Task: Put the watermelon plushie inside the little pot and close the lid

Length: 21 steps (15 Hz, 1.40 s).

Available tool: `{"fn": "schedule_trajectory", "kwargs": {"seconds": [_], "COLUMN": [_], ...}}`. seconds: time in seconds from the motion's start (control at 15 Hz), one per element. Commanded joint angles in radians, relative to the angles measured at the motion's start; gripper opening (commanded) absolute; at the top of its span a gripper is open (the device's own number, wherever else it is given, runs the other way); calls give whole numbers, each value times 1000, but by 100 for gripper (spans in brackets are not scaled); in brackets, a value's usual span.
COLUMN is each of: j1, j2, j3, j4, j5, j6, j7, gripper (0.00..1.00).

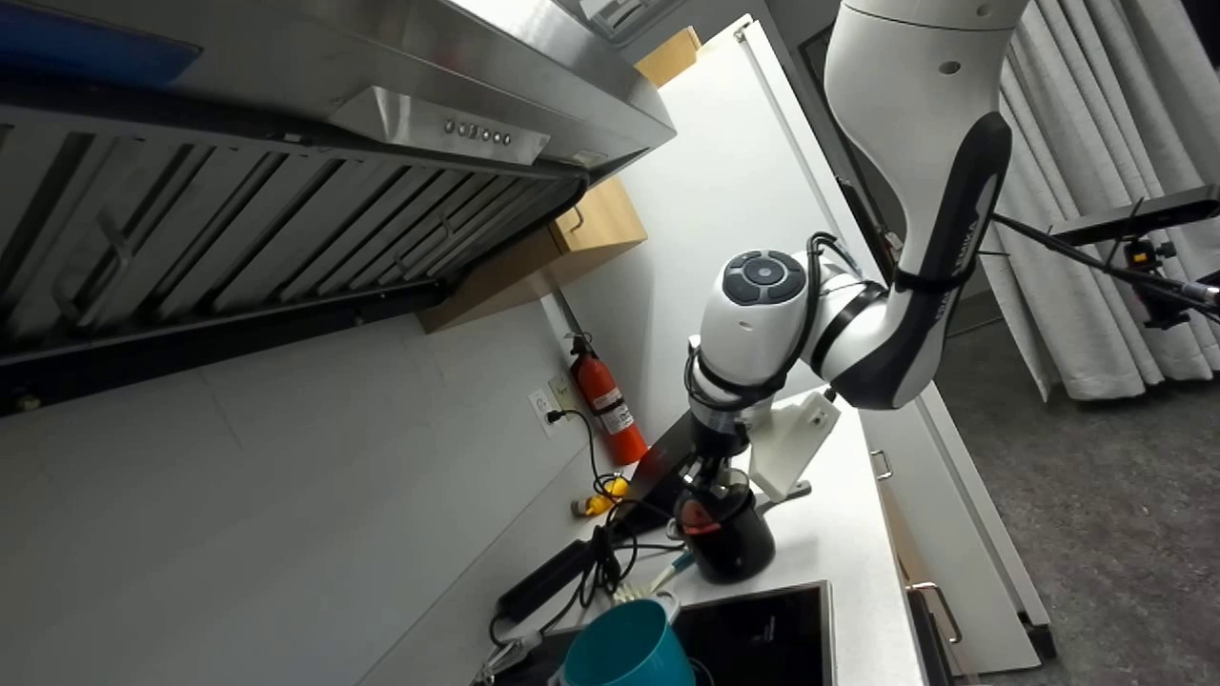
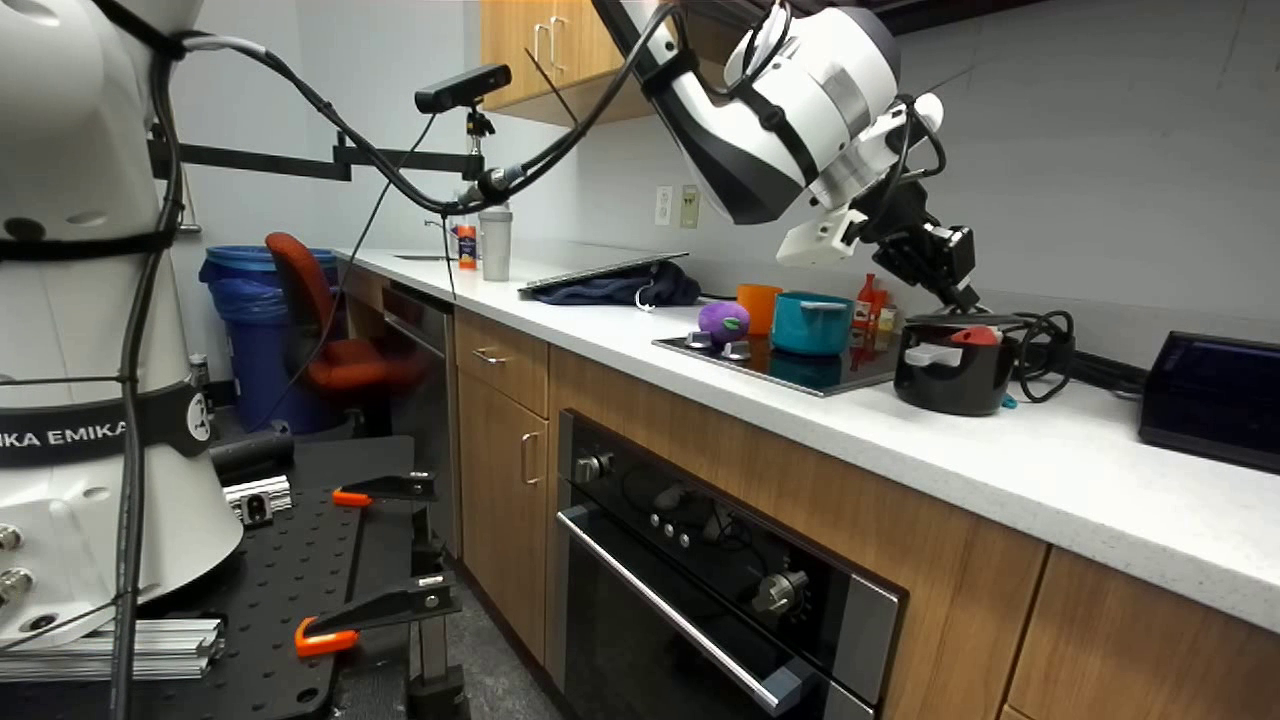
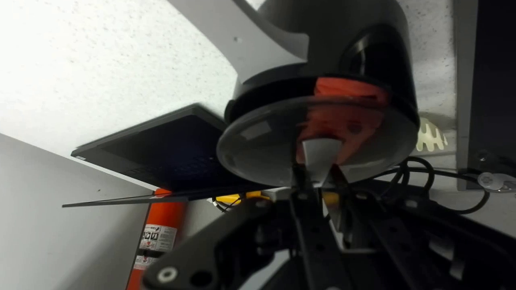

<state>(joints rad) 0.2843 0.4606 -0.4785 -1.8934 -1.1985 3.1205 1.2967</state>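
The watermelon plushie (image 2: 976, 335) is in the mouth of the small black pot (image 2: 945, 388), which stands right of the teal pot (image 2: 812, 325) in an exterior view; part of it sticks out at the near rim, just right of the pale side handle (image 2: 932, 356). Above the plushie is the see-through lid (image 3: 274, 149). The Robotiq gripper (image 3: 318, 175) has its fingers drawn close together on the lid's grey knob (image 3: 321, 155), its only hold. Whether the lid touches the rim anywhere I cannot tell.

The plushie should be light, soft and hard to harm; I would pinch it by the 1 edge that sticks out, or press that edge inward, since it may prop the lid up. The lid is probably stiff, smooth and breakable, so the knob is the place to hold it. Through it the plushie's spotted face shows, turned up; it reaches from beneath the knob outward to the rim, and its long axis is too hidden to settle
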Motion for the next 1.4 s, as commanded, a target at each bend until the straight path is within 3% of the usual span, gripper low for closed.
{"fn": "schedule_trajectory", "kwargs": {"seconds": [0.0, 0.13, 0.2, 0.27, 0.8, 1.33], "j1": [-40, -55, -64, -73, -126, -126], "j2": [29, 38, 43, 46, 41, 11], "j3": [38, 58, 69, 81, 147, 161], "j4": [25, 25, 25, 26, 38, 21], "j5": [44, 58, 68, 77, 111, 86], "j6": [26, 25, 26, 25, -1, -8], "j7": [-37, -47, -54, -63, -124, -131], "gripper": [4, 4, 28, 41, 99, 100]}}
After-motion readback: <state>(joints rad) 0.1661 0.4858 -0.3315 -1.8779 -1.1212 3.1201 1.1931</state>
